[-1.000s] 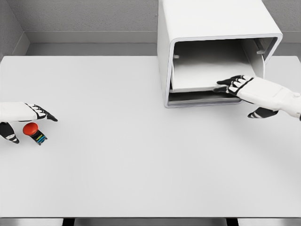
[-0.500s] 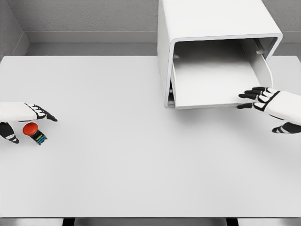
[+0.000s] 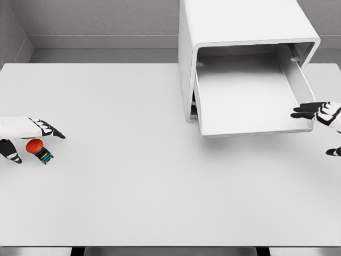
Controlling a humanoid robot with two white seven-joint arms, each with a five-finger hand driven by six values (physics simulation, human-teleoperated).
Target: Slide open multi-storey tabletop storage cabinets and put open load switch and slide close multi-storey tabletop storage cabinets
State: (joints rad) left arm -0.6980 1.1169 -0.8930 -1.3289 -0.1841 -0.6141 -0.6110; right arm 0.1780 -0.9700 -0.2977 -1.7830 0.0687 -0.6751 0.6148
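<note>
While beside left hand (image 3: pixel 24 133), switch (image 3: pixel 38 149) rests.

Cabinet (image 3: pixel 240 24), upper right of the frame: plain white shell, pale grey drawer (image 3: pixel 248 93). Table (image 3: pixel 133 176): uniform off-white. Load switch (image 3: pixel 38 150), left edge: red cap, dark base with blue, green and orange stripes. Left hand (image 3: pixel 32 133) and right hand (image 3: pixel 322 114): white with black fingers. Back wall (image 3: pixel 96 16): speckled grey.
</note>
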